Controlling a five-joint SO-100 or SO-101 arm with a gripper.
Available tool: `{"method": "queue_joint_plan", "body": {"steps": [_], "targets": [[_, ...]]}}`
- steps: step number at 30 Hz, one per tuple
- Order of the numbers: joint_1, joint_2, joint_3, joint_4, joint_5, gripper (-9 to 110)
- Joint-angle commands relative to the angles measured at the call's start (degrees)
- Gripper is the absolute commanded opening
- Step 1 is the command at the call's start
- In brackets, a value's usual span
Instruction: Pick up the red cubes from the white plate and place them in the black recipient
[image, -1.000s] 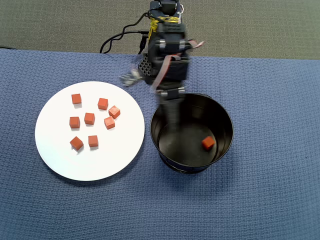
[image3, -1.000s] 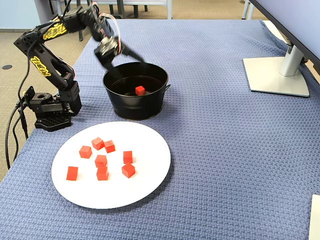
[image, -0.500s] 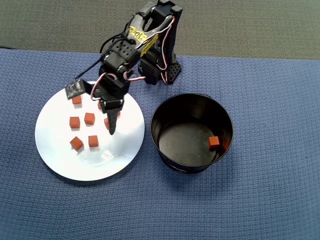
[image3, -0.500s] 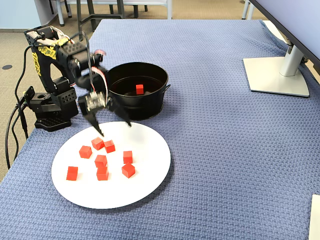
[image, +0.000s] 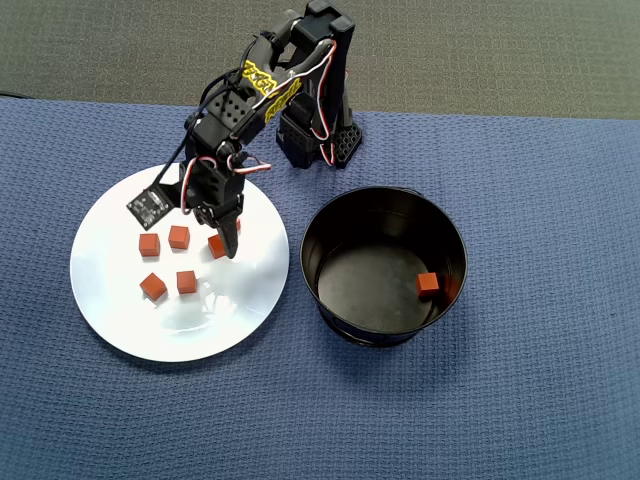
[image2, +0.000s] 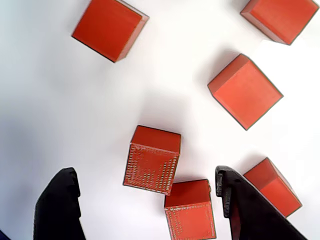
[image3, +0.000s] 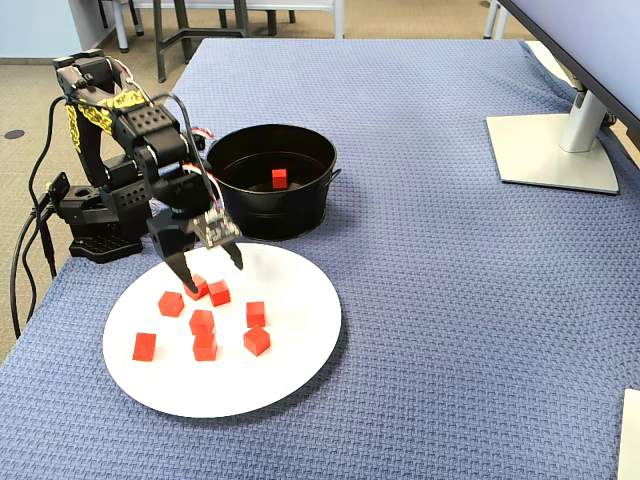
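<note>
Orange-red cubes (image3: 201, 322), white plate (image3: 290, 370), black recipient (image3: 300, 215), seemingly woven blue cloth (image3: 450, 300).

1. You have eight red cubes (image3: 203, 322) showing on the one white plate (image3: 290, 368) in the fixed view.
2. You have one more cube (image: 428, 284) inside the single black recipient (image: 383, 203).
3. One monitor stand (image3: 553, 150) sits on the bench (image3: 440, 330).

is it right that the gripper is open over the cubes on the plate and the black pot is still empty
Not quite: the black pot is not empty. The overhead view shows one red cube inside it. The rest holds: the gripper is open over the cubes on the white plate.
</note>
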Motion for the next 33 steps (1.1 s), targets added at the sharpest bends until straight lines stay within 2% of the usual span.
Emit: {"method": "queue_joint_plan", "body": {"steps": [1, 9, 12, 33], "targets": [[-0.09, -0.35, 0.88, -4.31, 1.41, 27], [-0.79, -1.67, 2.29, -9.05, 9.67, 23], [-0.44, -2.37, 4.22, -12.22, 9.76, 22], [-3.16, -0.44, 7.03, -11.51, 14.59, 9]]}}
